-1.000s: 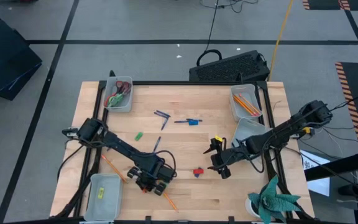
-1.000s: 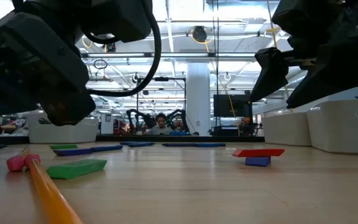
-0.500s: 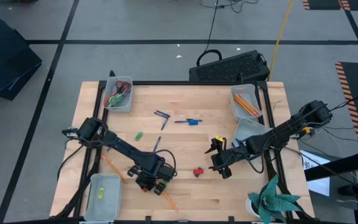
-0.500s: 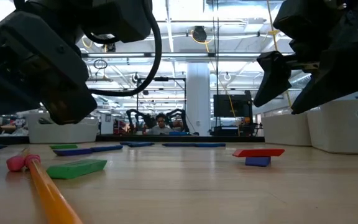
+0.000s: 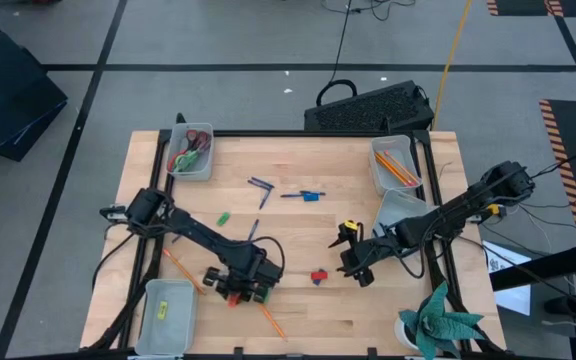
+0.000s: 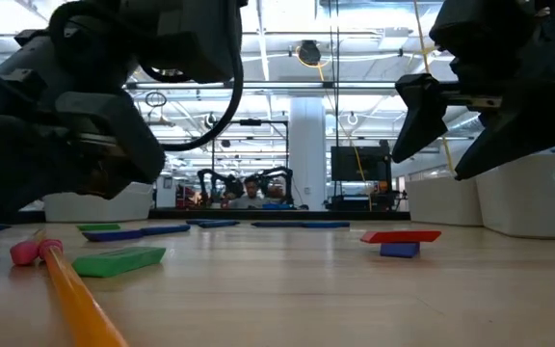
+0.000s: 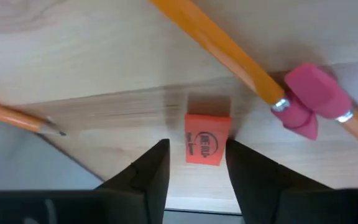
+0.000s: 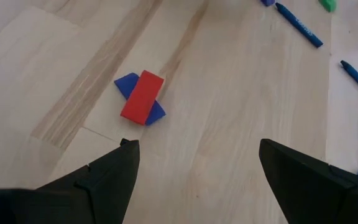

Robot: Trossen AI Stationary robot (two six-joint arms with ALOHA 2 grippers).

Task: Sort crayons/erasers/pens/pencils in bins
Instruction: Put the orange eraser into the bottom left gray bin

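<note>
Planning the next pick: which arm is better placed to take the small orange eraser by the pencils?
Left. Its tool hangs open right over the orange eraser, fingers either side. The right tool faces the red and blue pieces farther across the table.

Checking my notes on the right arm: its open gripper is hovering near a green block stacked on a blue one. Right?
Not quite. The right wrist view shows the block on top is red, not green. It lies across the blue block, just ahead of the open right gripper.
</note>
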